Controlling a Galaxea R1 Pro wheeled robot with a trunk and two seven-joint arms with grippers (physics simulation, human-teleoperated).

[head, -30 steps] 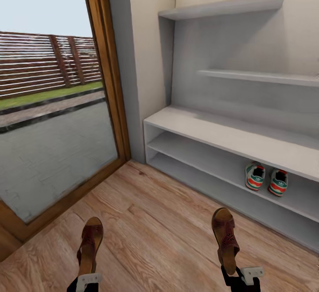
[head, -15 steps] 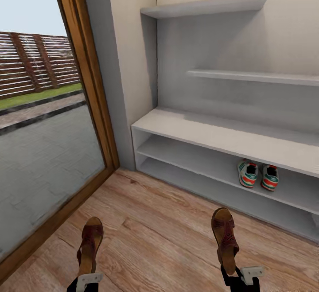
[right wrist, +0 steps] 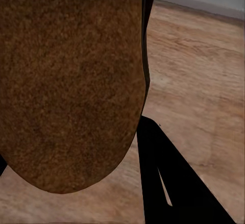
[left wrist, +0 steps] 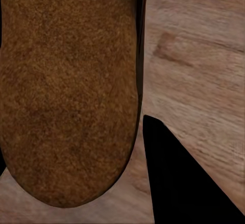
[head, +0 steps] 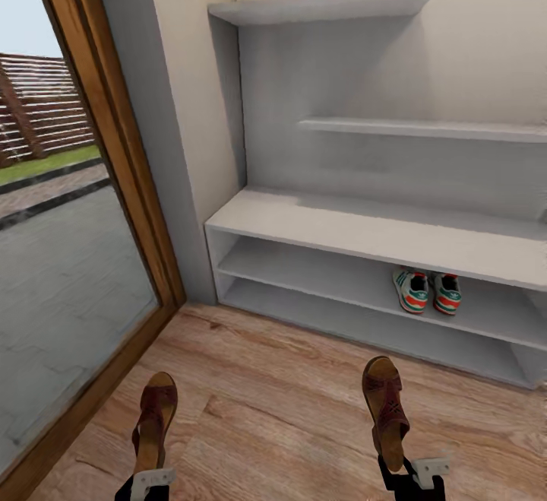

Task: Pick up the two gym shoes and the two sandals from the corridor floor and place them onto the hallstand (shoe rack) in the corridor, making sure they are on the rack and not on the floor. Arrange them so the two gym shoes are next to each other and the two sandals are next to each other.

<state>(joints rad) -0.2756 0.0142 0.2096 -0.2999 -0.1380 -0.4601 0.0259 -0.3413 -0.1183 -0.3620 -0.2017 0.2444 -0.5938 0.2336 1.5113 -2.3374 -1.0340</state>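
Wood-plank corridor floor (head: 289,410) runs from the robot up to the rack, nothing lying loose on it in the head view. Nearest the camera, left gripper (head: 148,482) sits at the bottom edge with the left sandal (head: 154,421) sticking forward out of it, toe pointing away, held above the planks; the left wrist view has the tan footbed (left wrist: 69,86) right up against the lens with one dark finger (left wrist: 178,178) beside it, so it looks clamped on the sandal. Right gripper (head: 414,474) is the same story: right sandal (head: 385,410) projects forward from it, heel end at the fingers, toe toward the rack; the right wrist view has its footbed (right wrist: 71,81) close up with a dark finger (right wrist: 168,178) alongside, floor behind it. Both sandals are well apart from each other, roughly parallel. Further out, the pale grey shoe rack (head: 365,231) stands against the wall, bench top bare. Two sneakers (head: 428,292) sit side by side on the upper of its two low shelves, toward the right, heels facing out, just about touching. Two staggered wall shelves (head: 327,7) above the bench. Left of the rack is a wood-framed glass door (head: 99,159) with paving, grass and a slatted fence outside.
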